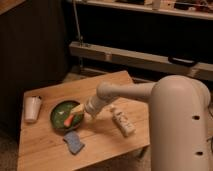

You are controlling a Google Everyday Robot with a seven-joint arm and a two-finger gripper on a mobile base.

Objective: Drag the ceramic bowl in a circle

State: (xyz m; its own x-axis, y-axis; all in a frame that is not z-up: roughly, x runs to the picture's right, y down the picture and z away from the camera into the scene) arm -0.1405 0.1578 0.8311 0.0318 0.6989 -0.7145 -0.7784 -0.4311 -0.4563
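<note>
Jaws first: you cannot tell from this view whether they are apart, together, or clamped on anything. Your gripper [74,115] sits at the right side of the ceramic bowl [59,114], overlapping its rim there; a pale yellow thing and an orange thing lie in the bowl on the green glaze. Whether it touches the bowl is not clear.

You will find the bowl on the left half of the wooden table [45,155], lying flat, its darker rim showing all round the left and near edges. Left of it, a little apart, lies a white cup [32,108], on its side. Just near of the bowl, by its near-right edge, lies a blue sponge [74,142]. To the right of the gripper, a white bottle [122,122] lies on its side on the table.

Your arm [122,94] reaches in from the right, running low across the table from the large pale robot body [182,125] that fills the near right corner.
</note>
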